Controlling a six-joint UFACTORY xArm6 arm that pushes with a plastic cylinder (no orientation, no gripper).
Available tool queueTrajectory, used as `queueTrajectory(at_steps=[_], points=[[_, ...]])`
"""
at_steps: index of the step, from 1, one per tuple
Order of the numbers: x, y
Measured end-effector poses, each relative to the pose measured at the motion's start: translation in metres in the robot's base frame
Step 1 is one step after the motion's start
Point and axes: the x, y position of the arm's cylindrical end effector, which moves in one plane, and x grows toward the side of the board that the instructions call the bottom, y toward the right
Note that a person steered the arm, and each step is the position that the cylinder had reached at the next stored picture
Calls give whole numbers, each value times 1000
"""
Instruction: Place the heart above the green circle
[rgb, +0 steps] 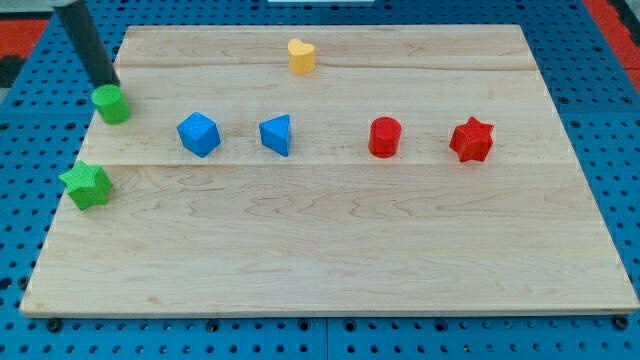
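Observation:
The yellow heart (301, 56) lies near the top of the wooden board (330, 260), a little left of centre. The green circle (112, 104) sits at the board's left edge. My tip (106, 84) comes down from the view's top left and rests just above the green circle, touching or nearly touching its upper edge. The heart is far to the right of my tip.
A green star (87, 185) lies at the left edge below the circle. A blue cube-like block (198, 134) and a blue triangle (276, 135) sit left of centre. A red cylinder (384, 137) and a red star (472, 140) sit to the right.

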Motion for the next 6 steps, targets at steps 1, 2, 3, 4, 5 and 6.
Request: queueTrajectory(at_steps=[1, 2, 3, 4, 5, 6], points=[[13, 10], [-25, 12], [-26, 107], [-21, 220], [-48, 305], [-89, 270]])
